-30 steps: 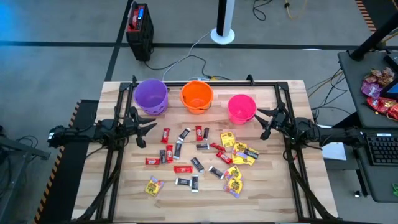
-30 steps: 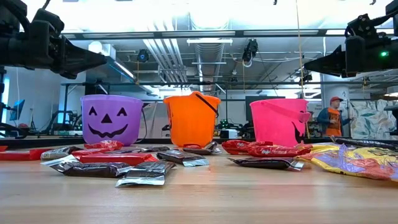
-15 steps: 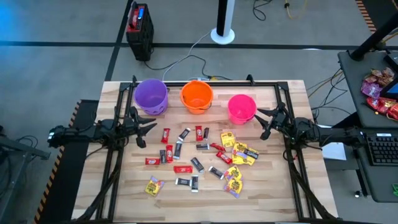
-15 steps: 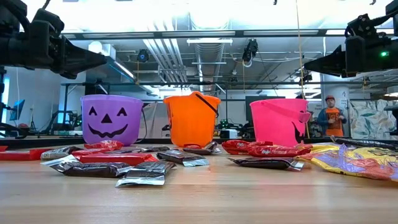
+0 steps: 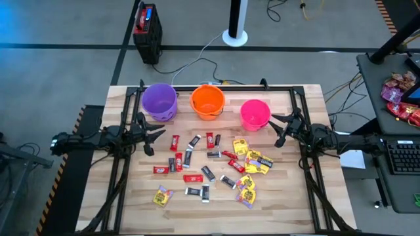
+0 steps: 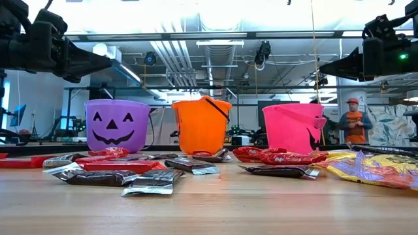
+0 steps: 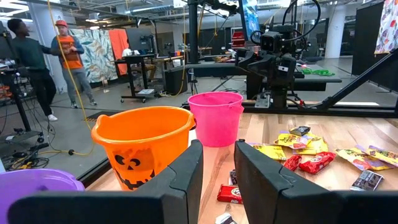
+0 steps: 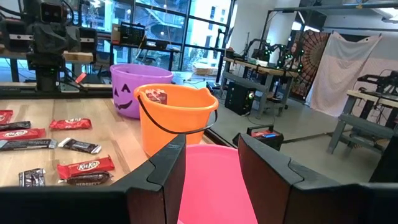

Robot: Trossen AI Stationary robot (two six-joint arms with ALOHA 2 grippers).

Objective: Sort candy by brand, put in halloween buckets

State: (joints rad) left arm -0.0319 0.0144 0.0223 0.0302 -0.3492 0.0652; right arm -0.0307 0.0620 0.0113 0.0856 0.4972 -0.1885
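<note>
The purple bucket (image 5: 159,100), the orange bucket (image 5: 208,101) and the pink bucket (image 5: 254,114) stand upright in a row at the table's far side. Red bars (image 5: 193,177), dark bars (image 5: 208,173) and yellow packets (image 5: 247,190) lie flat and scattered on the wood in front of them. One red piece (image 8: 155,96) lies inside the orange bucket. My left gripper (image 5: 156,135) hovers open at the table's left, near the purple bucket. My right gripper (image 5: 276,129) hovers open at the right, beside the pink bucket. Both are empty.
A black frame (image 5: 216,87) borders the table behind the buckets and along both sides. A lone yellow packet (image 5: 161,195) lies near the front left. Off the table at the right a side desk holds a heap of red and pink sweets (image 5: 400,95). People stand in the room beyond (image 6: 353,121).
</note>
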